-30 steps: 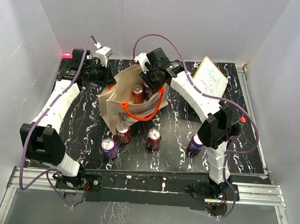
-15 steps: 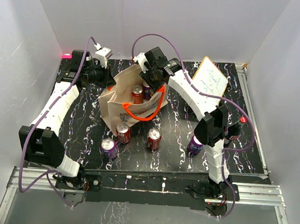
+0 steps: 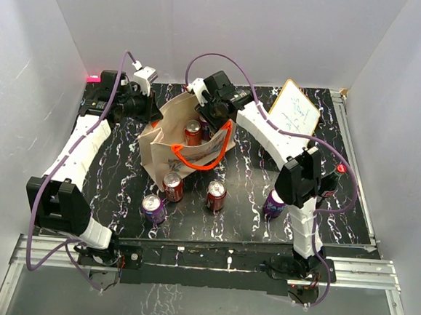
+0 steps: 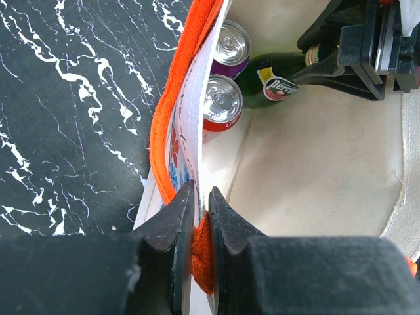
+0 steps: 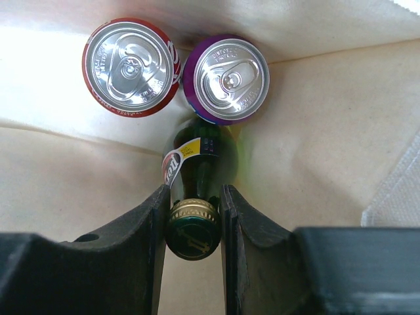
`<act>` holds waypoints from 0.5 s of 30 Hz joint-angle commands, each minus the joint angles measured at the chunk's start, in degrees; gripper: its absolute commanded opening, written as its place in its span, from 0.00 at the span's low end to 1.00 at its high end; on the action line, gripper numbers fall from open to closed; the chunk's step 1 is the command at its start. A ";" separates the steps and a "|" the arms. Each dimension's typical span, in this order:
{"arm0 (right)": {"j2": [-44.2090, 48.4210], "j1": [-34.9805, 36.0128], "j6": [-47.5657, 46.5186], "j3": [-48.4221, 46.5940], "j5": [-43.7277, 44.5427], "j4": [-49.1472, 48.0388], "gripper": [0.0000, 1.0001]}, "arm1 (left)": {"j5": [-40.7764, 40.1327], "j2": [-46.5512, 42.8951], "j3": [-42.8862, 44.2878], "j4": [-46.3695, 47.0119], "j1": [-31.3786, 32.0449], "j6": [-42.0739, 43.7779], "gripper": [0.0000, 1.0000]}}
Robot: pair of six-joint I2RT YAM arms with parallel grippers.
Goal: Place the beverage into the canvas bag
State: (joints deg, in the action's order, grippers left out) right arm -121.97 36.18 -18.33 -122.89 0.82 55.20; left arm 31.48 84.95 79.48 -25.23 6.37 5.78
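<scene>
The beige canvas bag (image 3: 169, 141) with orange handles stands open at the table's middle back. My left gripper (image 4: 200, 193) is shut on the bag's rim and an orange handle (image 4: 172, 105), holding the mouth open. My right gripper (image 5: 195, 197) reaches down inside the bag, shut on the capped neck of a green glass bottle (image 5: 197, 164), the beverage. The bottle's body lies low in the bag against a red can (image 5: 131, 65) and a purple can (image 5: 226, 79). From the top view the red can (image 3: 193, 132) shows in the bag beside my right gripper (image 3: 210, 117).
On the table in front of the bag stand two red cans (image 3: 172, 187) (image 3: 216, 195) and a purple can (image 3: 154, 208). Another purple can (image 3: 274, 203) stands by the right arm. A white board with handwriting (image 3: 296, 108) leans at the back right.
My right arm has shifted slightly down in the bag with the bottle still in its grip. The left arm and the bag have not moved.
</scene>
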 commanded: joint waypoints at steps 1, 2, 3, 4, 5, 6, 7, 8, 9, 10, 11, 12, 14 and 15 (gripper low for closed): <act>1.27 -0.34 -0.19 0.59 -1.63 -1.54 0.27 | 2.07 -2.08 0.94 1.32 -0.12 0.25 0.00; 1.30 -0.40 -0.14 0.33 -1.73 -1.58 0.32 | 2.12 -2.02 1.06 1.37 -0.13 0.26 0.00; 1.38 -0.35 -0.15 -0.04 -1.75 -1.59 0.37 | 2.13 -1.94 1.17 1.40 -0.13 0.21 0.00; 1.34 -0.37 0.04 -0.58 -1.90 -1.54 0.43 | 2.10 -1.85 1.31 1.41 -0.13 0.26 0.00; 1.30 -0.33 0.15 -1.19 -2.19 -1.58 0.48 | 2.17 -1.74 1.44 1.37 -0.05 0.26 0.00; 1.26 -0.34 0.35 -1.80 -2.52 -1.59 0.52 | 2.10 -1.64 1.63 1.33 -0.12 0.36 0.00; 1.22 -0.40 0.52 -2.42 -3.13 -1.66 0.63 | 2.15 -1.56 1.74 1.26 -0.13 0.47 0.00; 1.15 -0.39 0.82 -3.13 -3.62 -1.67 0.70 | 2.17 -1.54 1.93 1.13 -0.05 0.56 0.00; 1.01 -0.37 1.23 -3.80 -4.29 -1.61 0.74 | 2.18 -1.54 1.97 1.01 -0.08 0.81 0.00; 0.91 -0.40 1.62 -4.44 -4.80 -1.63 0.78 | 2.08 -1.54 1.99 0.84 -0.03 0.89 0.00; 0.87 -0.41 1.89 -4.90 -5.24 -1.71 0.80 | 2.09 -1.54 2.07 0.61 -0.11 1.05 0.00; 0.92 -0.37 2.16 -5.39 -5.73 -1.90 0.82 | 2.03 -1.54 2.16 0.40 -0.12 1.29 0.00; 1.30 -0.40 2.30 -6.02 -6.88 -2.55 0.84 | 2.13 -1.58 2.33 0.27 -0.10 1.50 0.00; 1.68 -0.41 2.35 -6.20 -7.38 -3.21 0.84 | 2.16 -1.62 2.39 0.27 -0.17 1.59 0.00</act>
State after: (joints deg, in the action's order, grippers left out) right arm -122.02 36.01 -16.97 -125.10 -4.14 55.44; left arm 31.79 84.97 79.50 -24.88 6.37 6.09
